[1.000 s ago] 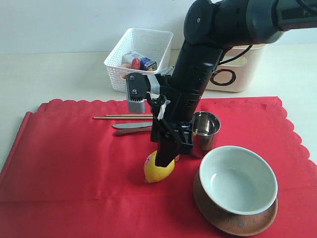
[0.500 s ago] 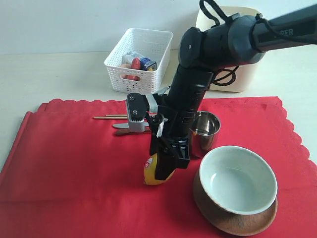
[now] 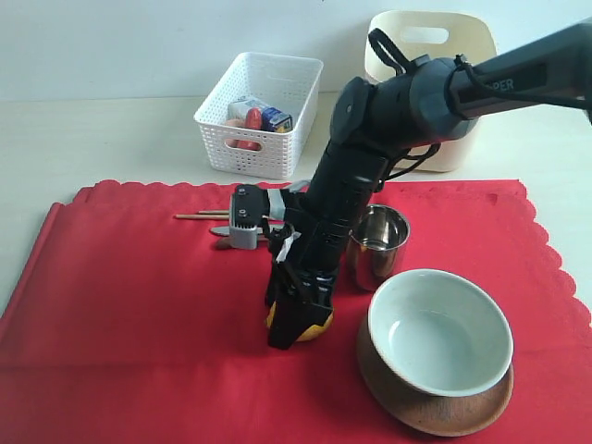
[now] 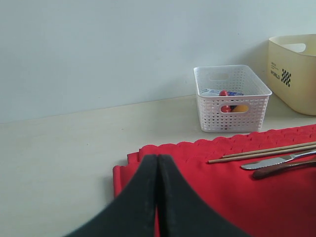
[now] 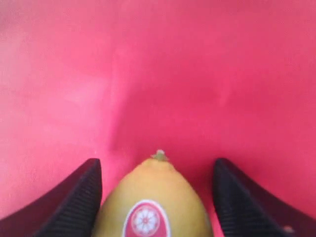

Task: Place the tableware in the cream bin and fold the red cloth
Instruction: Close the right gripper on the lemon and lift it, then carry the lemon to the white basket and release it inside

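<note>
Right gripper (image 3: 298,319): points down onto the middle of the cloth. Jaws are spread wide, one finger on each side of the lemon. In the wrist view a strip of red shows between each fingertip and the fruit, so no grip is seen. Contact lower down cannot be told.
Left gripper (image 4: 157,165): fingers pressed together with nothing between them. It sits by the left end of the cloth and is out of the exterior view.
Lemon (image 3: 320,326): lies on the cloth between the right fingers, its red-and-white sticker facing the wrist camera.
Red cloth (image 3: 139,296): spread flat and unfolded on the surface (image 3: 92,148). Scalloped edges show along the far and right sides.
Cup (image 3: 379,242): upright on the cloth, just right of the right arm and just beyond the bowl.
Bowl (image 3: 439,333): sits in the plate (image 3: 435,414) on the near right part of the cloth.
Chopsticks (image 3: 199,216): lie side by side toward the far edge of the cloth, left of the arm, running left to right.
Knife (image 4: 269,162): lies flat just on the near side of the chopsticks.
Spoon (image 4: 282,169): dark handle just beside the knife on its near side; the rest is out of frame.
Cream bin (image 3: 433,37): on the bare surface past the far edge of the cloth, right of centre, partly behind the arm. Its floor is hidden.
White basket (image 3: 259,111): left of the bin on the bare surface, holding a small carton and red items.
</note>
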